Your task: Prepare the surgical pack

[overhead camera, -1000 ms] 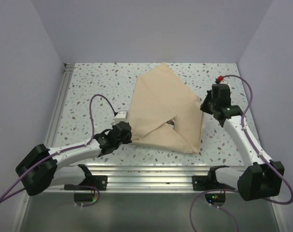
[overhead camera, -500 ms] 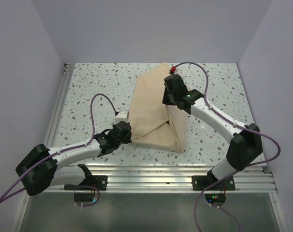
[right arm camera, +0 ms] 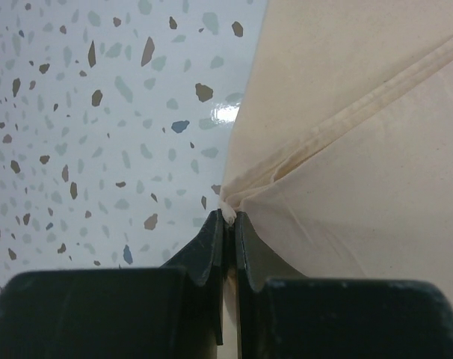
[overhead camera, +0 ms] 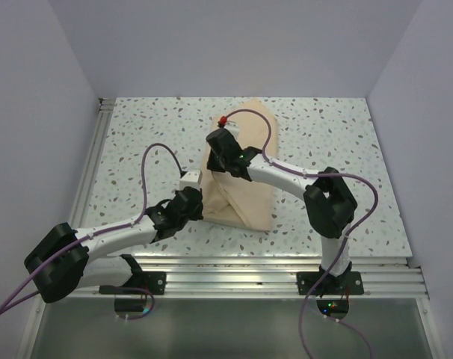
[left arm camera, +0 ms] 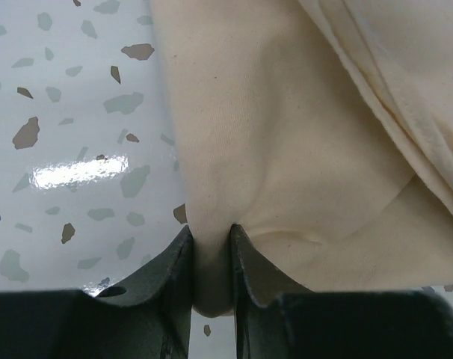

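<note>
Sweeping right flap leftward across cloth [overhead camera: 245, 206].
Clamping flap corner with right tool [right arm camera: 226, 217], now reaching left edge; pinching near corner with left tool [left arm camera: 210, 238], narrow grip; closing up bundle.

Plain tan woven cloth [overhead camera: 240, 203], unpatterned, with a paler cream tone along its hemmed edge. Glossy white terrazzo bench [overhead camera: 144, 127], speckled with grey, brown and blue-grey flecks. White left arm [overhead camera: 114, 238] and white right arm [overhead camera: 282, 173] with black joints. Black left hand [left arm camera: 210, 241], black right hand [right arm camera: 226, 222]. Purple cables [overhead camera: 156, 146], red cable cap [overhead camera: 222, 120]. Pale lavender walls [overhead camera: 234, 45].
</note>
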Controlling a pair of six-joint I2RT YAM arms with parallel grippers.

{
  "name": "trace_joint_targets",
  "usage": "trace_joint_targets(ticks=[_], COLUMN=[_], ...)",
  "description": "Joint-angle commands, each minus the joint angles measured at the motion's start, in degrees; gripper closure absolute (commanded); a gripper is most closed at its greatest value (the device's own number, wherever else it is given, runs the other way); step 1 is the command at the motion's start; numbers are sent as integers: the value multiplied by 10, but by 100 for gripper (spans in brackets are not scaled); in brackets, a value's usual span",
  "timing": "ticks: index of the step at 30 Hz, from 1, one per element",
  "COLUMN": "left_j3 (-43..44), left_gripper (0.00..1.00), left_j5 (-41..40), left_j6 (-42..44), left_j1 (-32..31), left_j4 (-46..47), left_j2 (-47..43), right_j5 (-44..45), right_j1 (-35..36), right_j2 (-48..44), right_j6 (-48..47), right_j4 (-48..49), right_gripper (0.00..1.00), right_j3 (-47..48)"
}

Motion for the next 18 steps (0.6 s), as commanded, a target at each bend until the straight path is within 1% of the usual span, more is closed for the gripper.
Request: trace_joint_targets(ticks=[1,2,8,13,18], left_j3=[-4,-4,-3,-10,-15], left_gripper=[97,97,98,97,97], left_j5=[5,9,13,13,9], left_j6=[34,34,34,21,12], left_j1=[-1,-1,-3,-8,-14], left_j4=[85,86,85,83,81], left_j2=[-7,-6,7,12,15], right_j5=[-10,-12,-29,-82,-102], right_j1=[-3,-3,-4,-3,-4], right_j2=[3,6,47,85,99], right_j6=[52,56,69,84,99], right_j4=[120,139,177,216,251], right_gripper=[100,100,100,100,100], right_j3=[-13,-17,-21,-27,-46])
